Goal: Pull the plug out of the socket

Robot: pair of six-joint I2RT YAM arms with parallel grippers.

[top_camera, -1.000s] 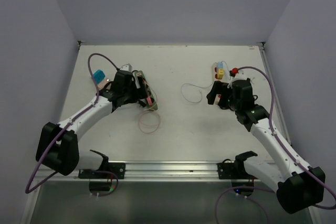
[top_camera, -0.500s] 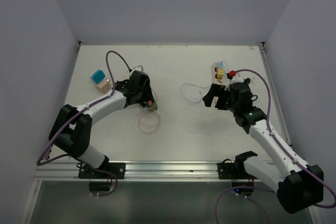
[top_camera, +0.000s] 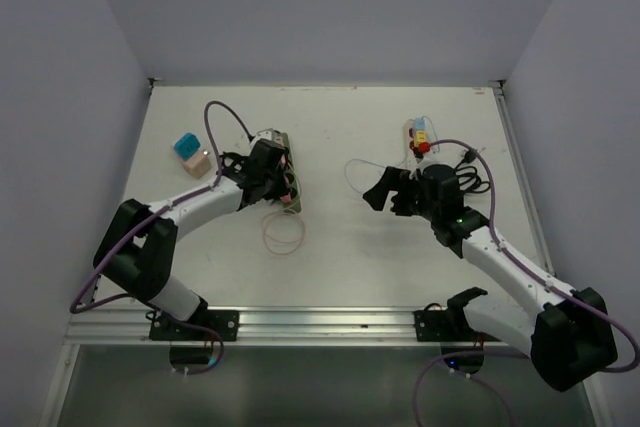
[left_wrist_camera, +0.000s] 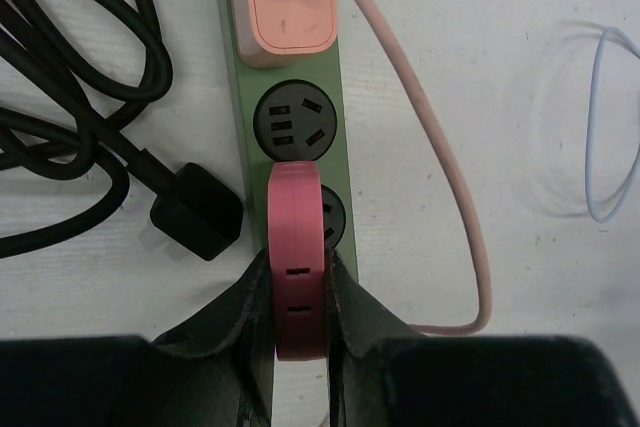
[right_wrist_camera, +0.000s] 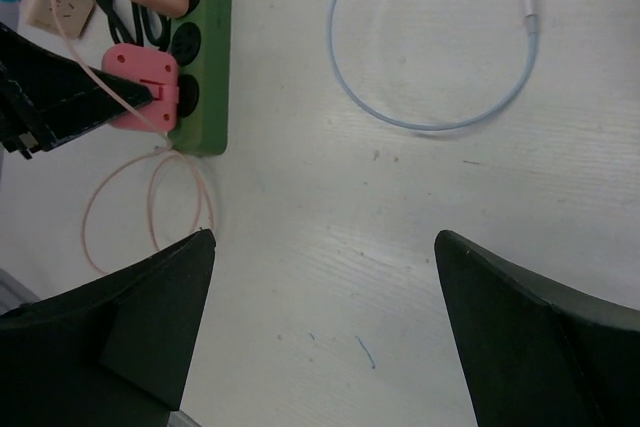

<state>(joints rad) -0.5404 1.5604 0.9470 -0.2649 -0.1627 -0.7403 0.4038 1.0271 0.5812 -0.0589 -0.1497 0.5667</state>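
A pink plug (left_wrist_camera: 297, 247) stands on the end socket of a green power strip (left_wrist_camera: 228, 77). My left gripper (left_wrist_camera: 297, 269) is shut on it, one black finger pressed to each side. In the top view, the left gripper (top_camera: 272, 169) sits over the strip (top_camera: 291, 190) at the table's left. The right wrist view shows the same plug (right_wrist_camera: 145, 87) on the strip (right_wrist_camera: 205, 57), a salmon adapter's thin pink cord trailing past it. My right gripper (right_wrist_camera: 322, 238) hangs open over bare table near the middle, also visible in the top view (top_camera: 385, 192), holding nothing.
A salmon adapter (left_wrist_camera: 285, 7) fills another socket; one socket (left_wrist_camera: 293, 125) stands empty between. A black cable and plug (left_wrist_camera: 195, 212) lie left of the strip. A pink cord loop (top_camera: 283, 234), a pale blue cable (right_wrist_camera: 440, 122), a white power strip (top_camera: 418, 137) and small blocks (top_camera: 186, 145) lie around.
The left gripper has come over the green strip and closed on the pink plug. The right arm has swung left toward the table's middle, still open.
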